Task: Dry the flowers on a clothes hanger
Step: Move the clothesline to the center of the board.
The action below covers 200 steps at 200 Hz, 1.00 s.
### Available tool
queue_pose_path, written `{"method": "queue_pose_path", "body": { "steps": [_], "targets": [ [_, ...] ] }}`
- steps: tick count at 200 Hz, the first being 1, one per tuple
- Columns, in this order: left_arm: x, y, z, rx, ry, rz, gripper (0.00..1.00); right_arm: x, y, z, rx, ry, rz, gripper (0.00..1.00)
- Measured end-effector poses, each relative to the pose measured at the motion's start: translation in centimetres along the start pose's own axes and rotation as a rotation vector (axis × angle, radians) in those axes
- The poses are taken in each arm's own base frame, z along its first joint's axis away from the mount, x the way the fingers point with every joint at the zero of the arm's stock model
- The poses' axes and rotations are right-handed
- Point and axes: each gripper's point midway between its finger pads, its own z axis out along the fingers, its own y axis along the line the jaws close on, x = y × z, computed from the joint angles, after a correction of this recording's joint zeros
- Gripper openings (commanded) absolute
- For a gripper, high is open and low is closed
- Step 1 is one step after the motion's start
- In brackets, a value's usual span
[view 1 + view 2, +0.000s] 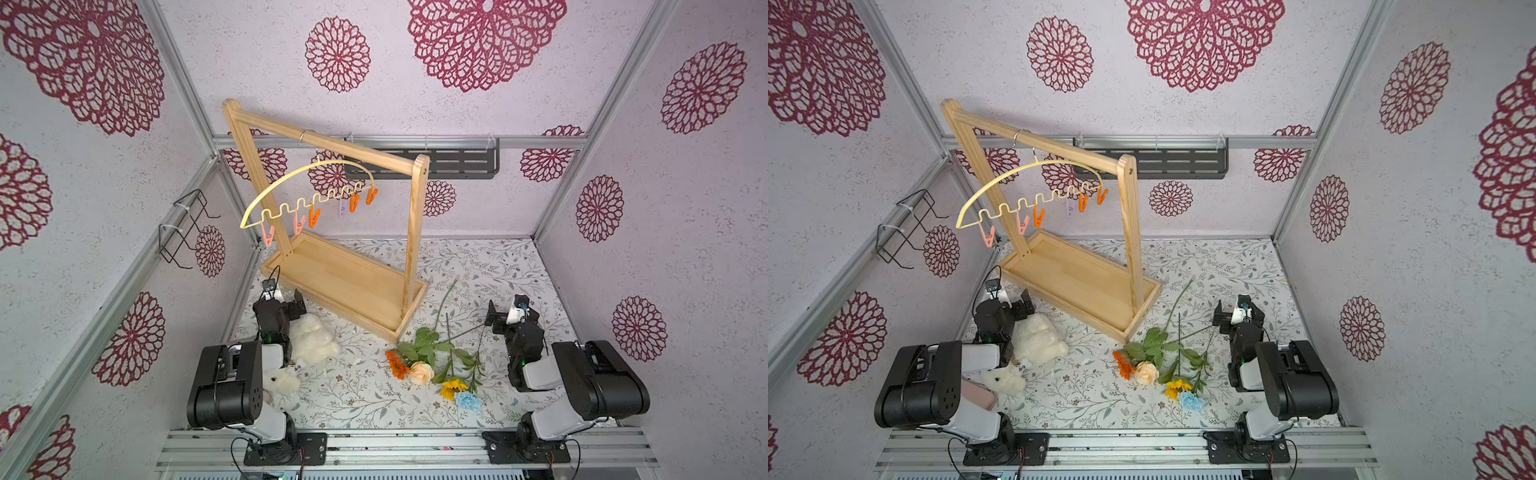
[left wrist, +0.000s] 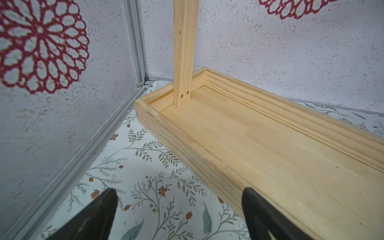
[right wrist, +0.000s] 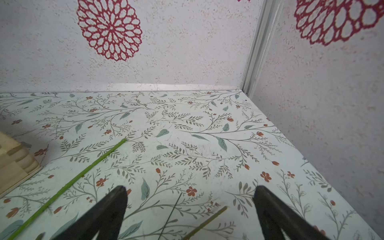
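The flowers (image 1: 436, 365) lie in a loose bundle on the table (image 1: 365, 399), just off the near corner of the wooden rack (image 1: 353, 282) — heads toward the front edge, stems fanning back toward the right arm. The clothes hanger (image 1: 305, 176) hangs by its hook from the rack's top bar, well above them. The left fingers (image 2: 99, 214) stand wide apart beside the rack's tray base, holding nothing. The right fingers (image 3: 108, 209) are spread just as wide — two thin stem ends lie on the table in the gap between them. A white plush toy (image 1: 311, 336) sits by the left arm.
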Motion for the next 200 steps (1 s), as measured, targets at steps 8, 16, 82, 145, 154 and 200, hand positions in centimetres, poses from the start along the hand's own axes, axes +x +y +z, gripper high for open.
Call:
{"method": "queue_pose_path", "body": {
  "steps": [8, 16, 82, 145, 154, 200],
  "targets": [
    [0.00, 0.01, 0.00, 0.000, 0.000, 0.000, 0.97, 0.00, 0.00, 0.00, 0.000, 0.000, 0.000, 0.99],
    [0.00, 0.01, 0.00, 0.000, 0.000, 0.000, 0.97, 0.00, 0.01, 0.00, 0.000, 0.000, 0.000, 1.00],
    [0.00, 0.01, 0.00, 0.000, 0.000, 0.000, 0.97, 0.00, 0.01, 0.00, 0.000, 0.000, 0.000, 1.00],
    [0.00, 0.01, 0.00, 0.000, 0.000, 0.000, 0.97, 0.00, 0.00, 0.00, 0.000, 0.000, 0.000, 0.99],
    [0.00, 0.01, 0.00, 0.000, 0.000, 0.000, 0.97, 0.00, 0.01, 0.00, 0.000, 0.000, 0.000, 0.99],
    [-0.21, 0.19, -0.08, -0.010, -0.010, -0.007, 0.97, -0.35, -0.64, -0.82, 0.021, -0.023, 0.021, 0.99]
  ]
}}
